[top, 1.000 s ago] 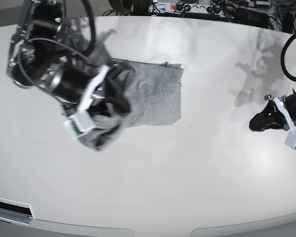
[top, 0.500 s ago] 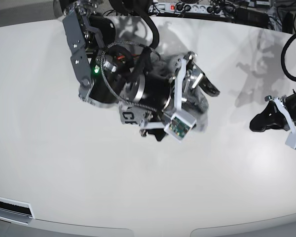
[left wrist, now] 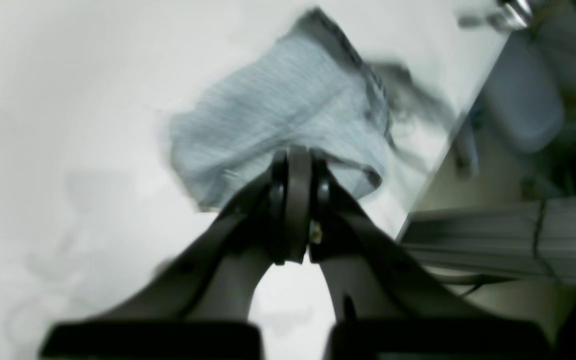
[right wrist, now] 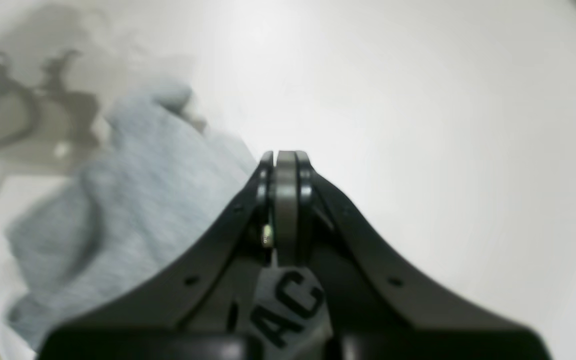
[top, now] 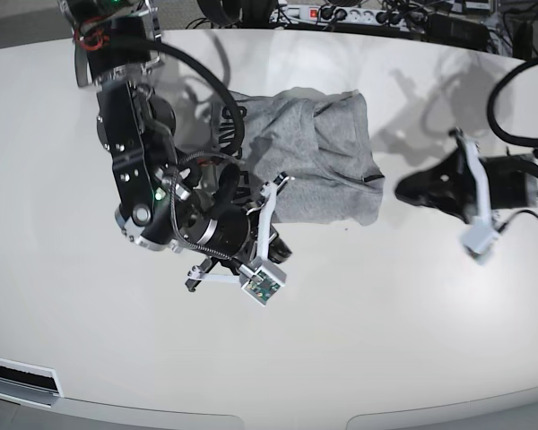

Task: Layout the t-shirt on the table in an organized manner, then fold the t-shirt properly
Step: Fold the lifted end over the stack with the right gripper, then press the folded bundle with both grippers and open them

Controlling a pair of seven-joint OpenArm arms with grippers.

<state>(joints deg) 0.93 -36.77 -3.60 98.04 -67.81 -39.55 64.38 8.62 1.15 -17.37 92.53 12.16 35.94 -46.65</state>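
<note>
Change: I see the right gripper point(top: 278, 246) has swung off the t-shirt point(top: 327, 152), now at its 1 o'clock.
Jaws: both pairs pressed together, empty; left gripper point(top: 411, 188) beside the hem.
Meaning: I judge the fold loose on the desk point(top: 386, 340); needs tidying.

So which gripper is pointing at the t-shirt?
The left gripper: the t-shirt lies straight beyond its shut jaws. The right gripper faces bare table, with the shirt off to its side.

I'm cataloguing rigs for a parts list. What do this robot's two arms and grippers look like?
Both arms are black and silver with looping black cables. The right arm has a small green light and a ribbed hose. Each gripper, right gripper and left gripper, has dark curved fingers with grey pads, plus a white bracket carrying a small wrist camera board.
</note>
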